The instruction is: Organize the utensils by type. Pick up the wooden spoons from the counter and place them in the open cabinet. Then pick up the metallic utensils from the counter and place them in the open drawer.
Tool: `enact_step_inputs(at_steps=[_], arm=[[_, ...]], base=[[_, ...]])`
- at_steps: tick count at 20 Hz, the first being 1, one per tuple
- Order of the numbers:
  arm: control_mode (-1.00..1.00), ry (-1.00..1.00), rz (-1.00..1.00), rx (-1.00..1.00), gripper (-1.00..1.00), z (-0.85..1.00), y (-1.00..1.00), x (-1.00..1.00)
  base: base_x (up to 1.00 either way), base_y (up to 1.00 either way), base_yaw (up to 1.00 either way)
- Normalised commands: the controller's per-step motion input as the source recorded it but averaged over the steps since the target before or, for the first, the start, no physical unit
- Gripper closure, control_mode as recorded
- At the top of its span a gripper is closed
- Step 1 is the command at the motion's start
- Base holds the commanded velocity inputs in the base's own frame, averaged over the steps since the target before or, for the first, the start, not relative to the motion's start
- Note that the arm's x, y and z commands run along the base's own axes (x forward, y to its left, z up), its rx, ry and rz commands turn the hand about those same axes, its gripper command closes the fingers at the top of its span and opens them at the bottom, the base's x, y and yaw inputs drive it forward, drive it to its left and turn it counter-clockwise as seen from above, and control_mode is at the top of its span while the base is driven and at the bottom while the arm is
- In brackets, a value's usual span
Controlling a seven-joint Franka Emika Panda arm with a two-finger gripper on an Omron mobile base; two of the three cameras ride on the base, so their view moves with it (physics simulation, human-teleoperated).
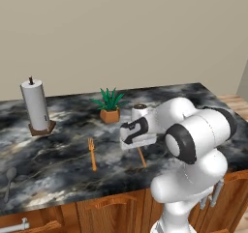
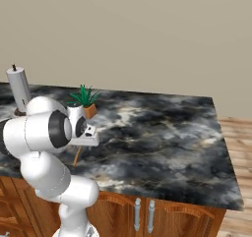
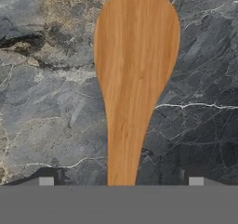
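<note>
An oval-bowled wooden spoon [image 3: 135, 65] lies flat on the marble counter [image 3: 42, 116]. My gripper [image 3: 122, 181] is open just above it, one fingertip [image 3: 46, 181] on each side of its handle. In the left base view the hand covers the bowl, and only the handle [image 1: 142, 157] sticks out toward the front edge. The same handle [image 2: 77, 156] shows below the hand in the right base view. A wooden fork [image 1: 91, 153] lies to the left. A grey metal spoon [image 1: 9, 178] lies at the far left. The drawer's silver handle [image 1: 14, 225] peeks in at the bottom left. The cabinet is in view below the counter.
A potted plant [image 1: 110, 104] stands just behind the hand, and a paper-towel roll [image 1: 35, 106] stands upright at the back left. The counter [image 2: 162, 133] stretches bare to the right, ending at a corner with wooden floor [image 2: 238, 133] beyond.
</note>
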Motion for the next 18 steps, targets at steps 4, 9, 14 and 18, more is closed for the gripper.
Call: enact_step_inputs(at_steps=[4,9,14,18], arm=[[-1.0,0.03,0.0,0.0,-1.0,-0.35,0.04,0.18],[-1.0,0.01,-0.02,0.0,1.0,-0.46,0.0,0.0],[-1.0,-0.01,-0.03,0.0,1.0,-0.31,-0.07,-0.08],[-1.0,0.0,0.0,0.03,1.0,-0.09,-0.17,-0.15]], base=[[0.0,0.0,0.0],[0.0,0.0,0.0],[0.0,0.0,0.0],[0.0,0.0,0.0]])
